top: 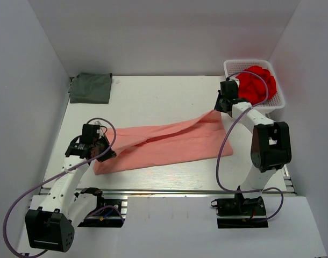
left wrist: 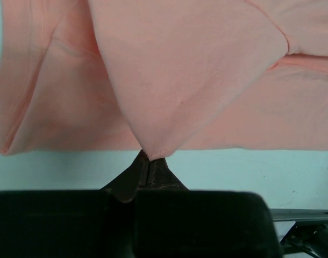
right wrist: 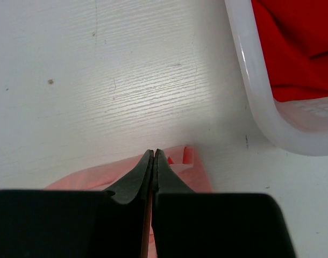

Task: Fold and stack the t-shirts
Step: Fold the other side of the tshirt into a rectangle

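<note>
Two shirts here, so I'll place everything off the pink shirt (top: 169, 145). It's a soft salmon knit, folded over into a long flat band lying across the middle of the white wood-grain table (top: 153, 97), with a ridge-like fold running along its length. In the left wrist view the pink shirt (left wrist: 180, 80) shows smooth matte cloth, a stitched hem down one side, and a flap hanging to a neat point.

The left gripper (top: 102, 146) is at the shirt's left end. Its dark fingers are pinched together right on the tip of that pointed flap, so the left gripper (left wrist: 150, 158) is clamped on the cloth. The right gripper (top: 222, 105) is at the shirt's far right corner, where the fabric rises off the table in a stretched strip up to it. Up close the right gripper (right wrist: 154, 153) has its fingers pressed tight, with pink cloth (right wrist: 88, 180) bunched just under and around them, so it looks clamped on that corner too.

The grey shirt (top: 91, 87), dull grey-green, sits well beyond the pink one's left end as a flat folded square. Just past the right corner there's a white plastic mesh basket (top: 277, 102) with a smooth rounded rim (right wrist: 261, 107), holding crumpled bright red cloth (top: 256, 83).
</note>
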You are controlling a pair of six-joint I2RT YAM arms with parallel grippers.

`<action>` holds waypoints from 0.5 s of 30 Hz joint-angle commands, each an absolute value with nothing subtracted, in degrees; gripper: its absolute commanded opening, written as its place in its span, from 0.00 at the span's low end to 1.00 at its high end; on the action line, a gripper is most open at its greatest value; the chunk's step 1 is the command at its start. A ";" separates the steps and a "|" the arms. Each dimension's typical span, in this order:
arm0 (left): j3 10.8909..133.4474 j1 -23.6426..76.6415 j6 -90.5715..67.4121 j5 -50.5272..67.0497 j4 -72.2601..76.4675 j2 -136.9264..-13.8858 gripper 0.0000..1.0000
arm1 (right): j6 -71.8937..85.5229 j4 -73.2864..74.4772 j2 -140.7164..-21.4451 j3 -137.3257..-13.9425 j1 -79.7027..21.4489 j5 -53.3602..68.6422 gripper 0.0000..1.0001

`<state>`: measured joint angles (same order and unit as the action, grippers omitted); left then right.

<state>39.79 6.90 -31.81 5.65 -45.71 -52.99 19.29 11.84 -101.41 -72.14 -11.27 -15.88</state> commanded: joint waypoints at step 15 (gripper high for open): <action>34.80 7.03 -42.18 3.96 -52.56 -54.67 0.08 | 26.80 13.09 -98.53 -62.32 -10.11 -24.87 0.15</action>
